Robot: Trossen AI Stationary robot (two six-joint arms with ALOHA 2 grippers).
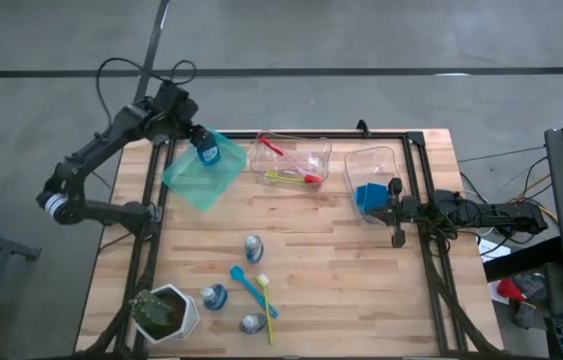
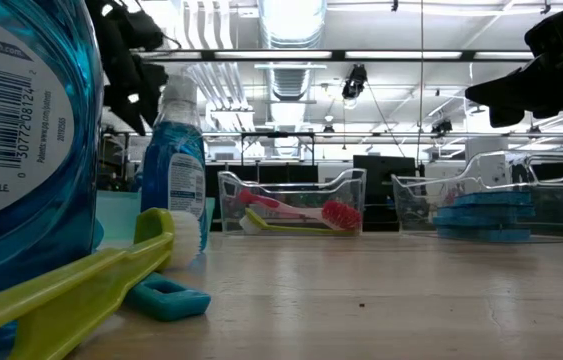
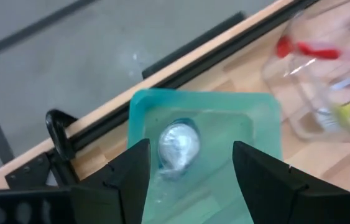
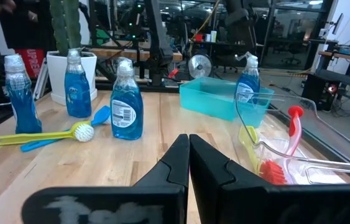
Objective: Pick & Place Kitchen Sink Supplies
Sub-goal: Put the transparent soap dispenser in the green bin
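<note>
Right now the left tool (image 1: pixel 204 148) hovers over the green bin (image 1: pixel 189 180) at the worktop's far left corner, its fingers (image 3: pixel 131 171) spread apart above a blue bottle (image 3: pixel 178 148) standing upright inside the bin — released, by the look of it, with the white cap showing clear between them. The right tool (image 1: pixel 398 189) waits clenched and empty beside the clear bin (image 1: pixel 381 160) that holds the blue sponges (image 1: pixel 367 198). Three more bottles (image 1: pixel 253 248) remain on the near part of the worktop with a teal brush (image 1: pixel 245 281) and a yellow-green brush (image 1: pixel 266 310), near the potted plant (image 1: pixel 164 312); the middle clear bin (image 1: pixel 313 152) already holds other brushes. The main risk, as I judge it, is past: the fingers are already clear above the cap, where a slanted lift could have clipped it and tipped the bottle — or dragged the light bin, which lies askew and partly over the worktop's frame.
</note>
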